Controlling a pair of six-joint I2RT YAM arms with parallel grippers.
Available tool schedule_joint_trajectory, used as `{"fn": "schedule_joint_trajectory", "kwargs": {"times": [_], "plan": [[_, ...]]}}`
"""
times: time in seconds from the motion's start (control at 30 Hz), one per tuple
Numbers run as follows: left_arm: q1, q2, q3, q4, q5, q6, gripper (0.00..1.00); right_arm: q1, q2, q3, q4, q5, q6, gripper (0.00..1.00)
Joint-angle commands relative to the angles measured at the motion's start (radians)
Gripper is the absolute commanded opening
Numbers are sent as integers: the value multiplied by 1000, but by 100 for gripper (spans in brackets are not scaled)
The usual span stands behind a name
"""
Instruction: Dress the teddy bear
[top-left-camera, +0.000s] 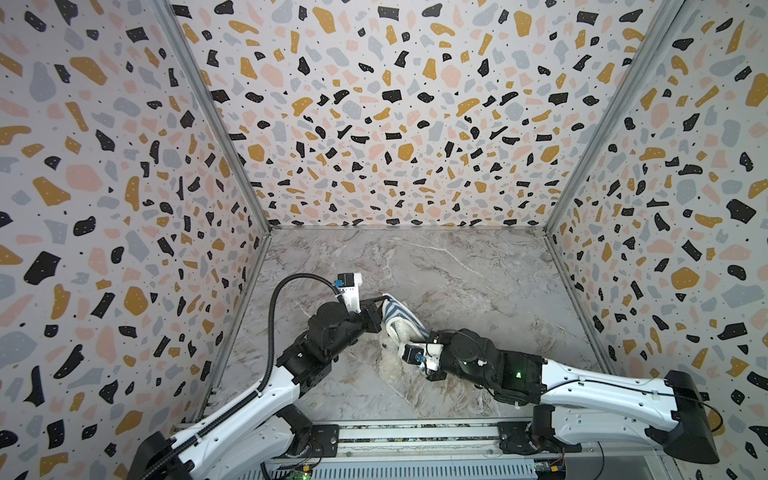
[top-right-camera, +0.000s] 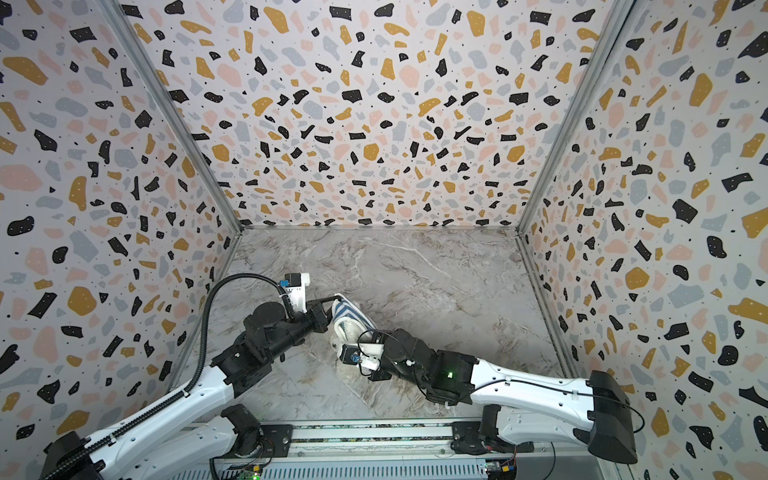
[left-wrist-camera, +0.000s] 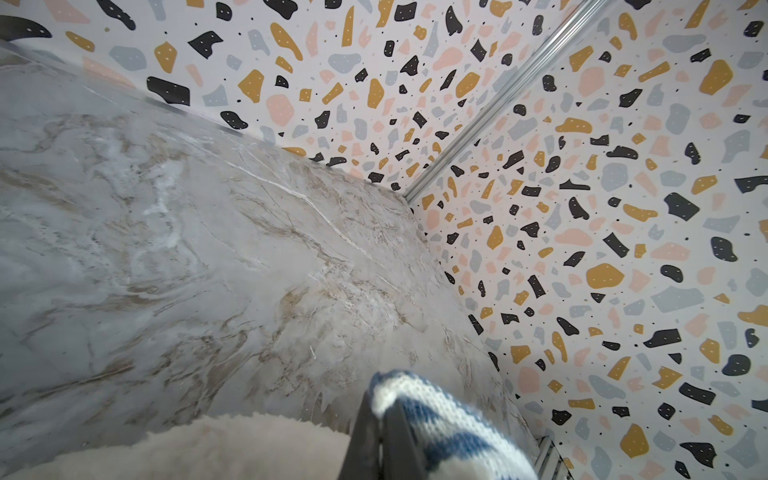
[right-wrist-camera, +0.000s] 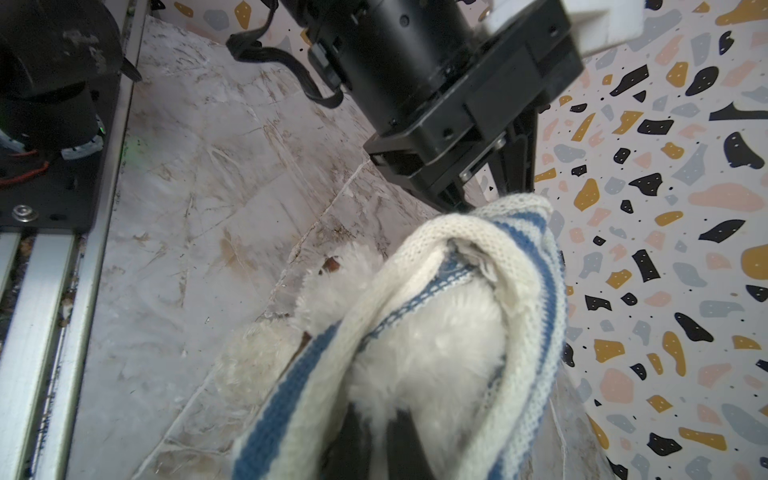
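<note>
- In both top views the teddy bear (top-left-camera: 397, 333) lay near the middle of the table (top-left-camera: 478, 270), a little toward my side. The striped shirt (top-left-camera: 399, 313) was drawn over it, so only a patch of white fur showed.
- The left tool (top-left-camera: 381, 298) reached in from 9 o'clock and was pinched together on the shirt's 11 o'clock end. The right tool (top-left-camera: 422, 333) came from 4 o'clock to the 5 o'clock end, its tips hidden under its own camera mount. I judged the opposite grips were meant to stretch the opening so the bear could pass through.
- The left wrist view added the pinch itself: dark fingers (left-wrist-camera: 399, 449) together on a fold of blue-and-cream knit, with fur just beside them. It showed nothing of the right tool.
- The right wrist view gave what the top views could not: the hem pulled into a long loop filled with fur, the left tool at its far end. The right tool's fingers (right-wrist-camera: 407, 449) sat close together at the near end. I took them to be clamped on the hem, though fur crowded the spot.
</note>
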Motion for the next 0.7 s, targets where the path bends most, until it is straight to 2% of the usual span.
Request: {"fn": "schedule_joint_trajectory", "kwargs": {"times": [0.0, 0.33, 0.47, 0.67], "plan": [[19, 3, 24, -39, -99, 42, 0, 35, -60, -18, 20, 8, -52, 0], [24, 9, -48, -122, -113, 100, 0, 89, -118, -57, 74, 11, -100, 0], [24, 29, -35, -122, -30, 145, 0, 90, -110, -54, 68, 2, -105, 0], [14, 42, -24, 7, 204, 167, 0, 90, -90, -38, 58, -14, -96, 0]]}}
